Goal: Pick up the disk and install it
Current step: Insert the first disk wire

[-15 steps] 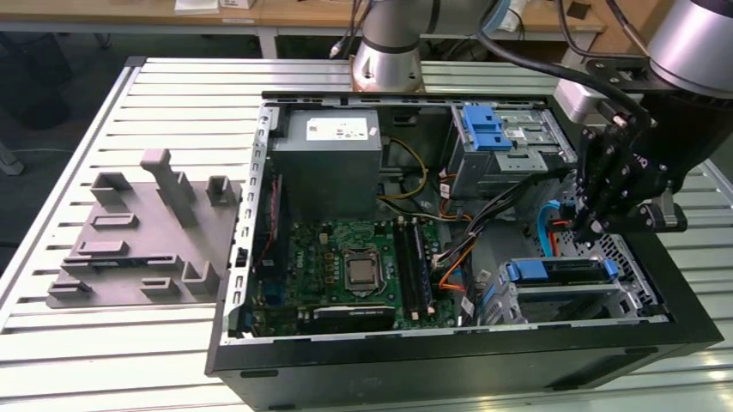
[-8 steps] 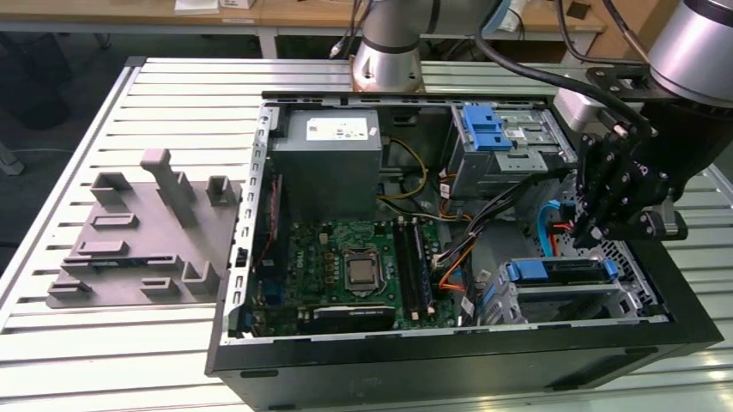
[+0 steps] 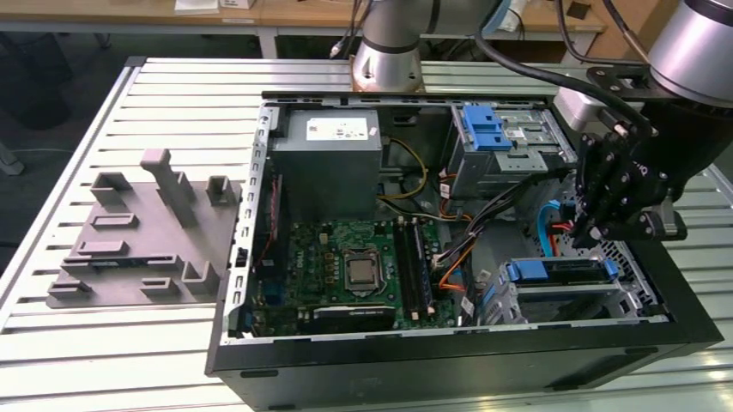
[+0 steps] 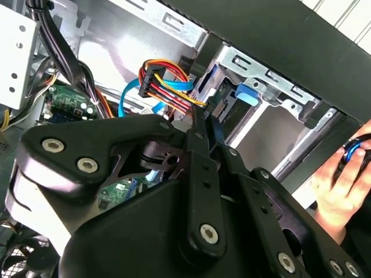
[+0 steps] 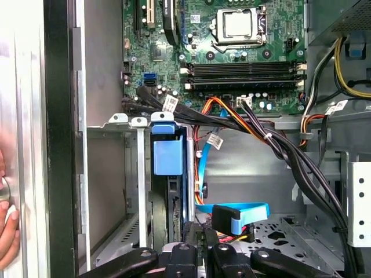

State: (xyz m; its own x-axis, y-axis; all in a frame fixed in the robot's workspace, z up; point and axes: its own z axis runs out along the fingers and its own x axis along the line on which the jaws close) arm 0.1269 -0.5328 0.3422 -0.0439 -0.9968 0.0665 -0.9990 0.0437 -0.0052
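The disk (image 3: 559, 271), framed by blue rails, sits in the lower drive bay of the open computer case (image 3: 458, 360), at the exterior view's right. In the first wrist view the disk (image 5: 168, 162) stands on edge between the metal bay walls, its blue rail tab facing me. My gripper (image 3: 586, 236) hangs just above that bay. Its two black fingers (image 4: 204, 124) lie close together, not fully shut, most likely with something thin between them. Their tips sit beside a connector with coloured wires (image 4: 165, 87) and close to the disk's end.
A grey power-supply box (image 3: 332, 163), the green motherboard (image 3: 349, 266) and a metal cage with a blue latch (image 3: 493, 129) fill the case. A blue flat cable (image 5: 232, 211) and black cable bundles (image 5: 278, 145) cross near the bay. A hand (image 4: 339, 185) rests outside the case wall.
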